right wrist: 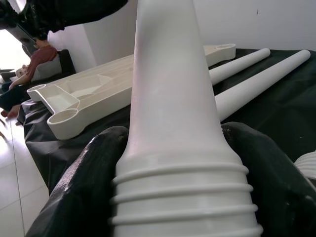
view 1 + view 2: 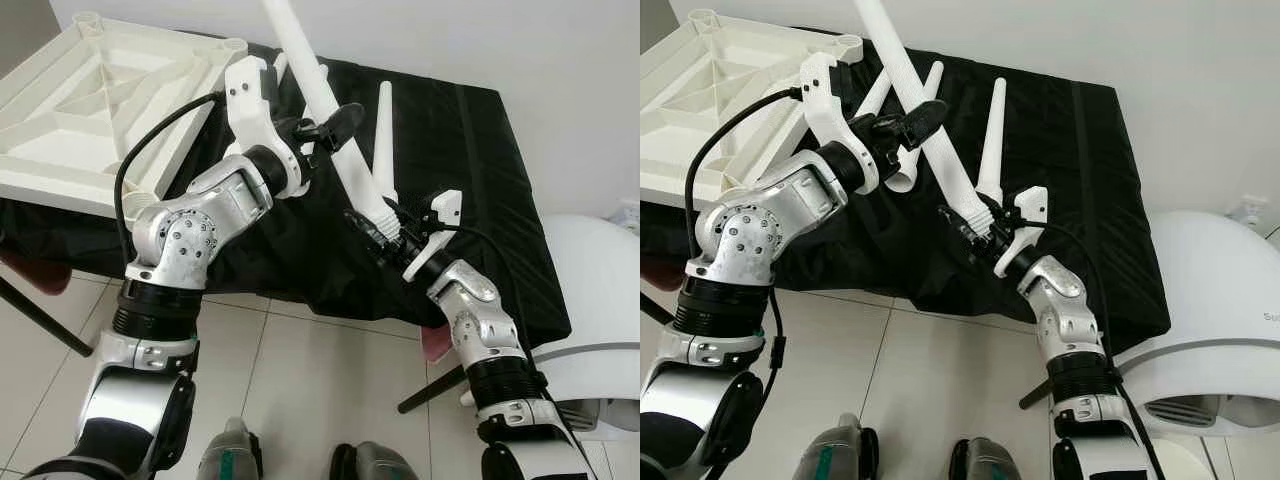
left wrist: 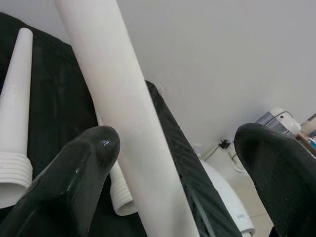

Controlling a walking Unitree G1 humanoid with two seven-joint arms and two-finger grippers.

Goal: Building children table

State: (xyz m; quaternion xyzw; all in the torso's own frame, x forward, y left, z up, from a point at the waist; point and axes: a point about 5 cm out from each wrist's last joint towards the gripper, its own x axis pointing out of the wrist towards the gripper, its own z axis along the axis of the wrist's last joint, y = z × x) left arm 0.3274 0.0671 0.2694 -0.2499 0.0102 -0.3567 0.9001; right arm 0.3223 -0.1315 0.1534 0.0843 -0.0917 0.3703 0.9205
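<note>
Lying upside down on the black-draped table (image 2: 480, 180), the white tabletop (image 2: 95, 95) shows its ribbed underside and round corner sockets, probably turned that way so the legs can be screwed in from above. It sits at the robot's left end of the table, partly overhanging the edge.

Three spare legs (image 2: 990, 140) rest flat on the cloth just beyond the arms, near the tabletop, threaded ends toward the robot, waiting their turn.

The leg in hand (image 2: 325, 95) is raised off the cloth, slanting up and away from the robot. The right pincer (image 2: 385, 228) is clamped on its ribbed, threaded end, one finger pressed to each side in the right wrist view, which gives it control of the end that must enter a socket. The left pincer (image 2: 325, 128) is higher up the smooth shaft with its fingers (image 3: 79, 173) spread apart; one finger lies against the leg, the other stands well clear, so it looks to be steadying rather than gripping. I judge the leg is being readied to swing toward a socket.
</note>
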